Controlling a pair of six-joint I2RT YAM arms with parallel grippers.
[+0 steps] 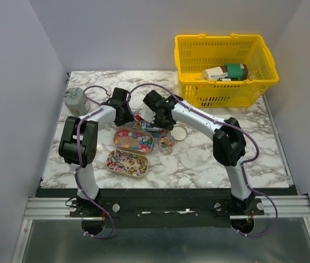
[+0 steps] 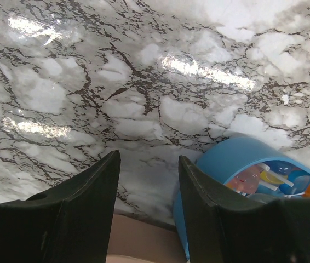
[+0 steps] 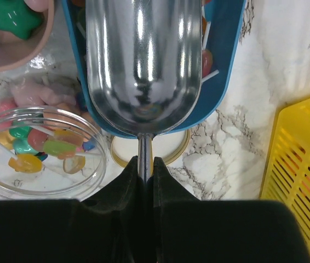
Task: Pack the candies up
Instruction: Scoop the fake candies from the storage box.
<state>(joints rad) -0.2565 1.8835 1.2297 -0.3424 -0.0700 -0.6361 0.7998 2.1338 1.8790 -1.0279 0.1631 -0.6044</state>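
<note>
Scoop (image 3: pixel 144 60) in right gripper (image 3: pixel 145 164), over blue tray (image 3: pixel 229 49)

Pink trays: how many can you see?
2. The far tray sits left of the jar; the near tray lies closer to the arm bases. None seems hidden.

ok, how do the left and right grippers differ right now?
The left gripper is open and holds nothing; the right gripper is shut on the handle of the metal scoop. The left gripper points at bare marble table beside the blue tray; the right gripper's scoop reaches over that tray. Shared: both are close to the blue tray.
</note>
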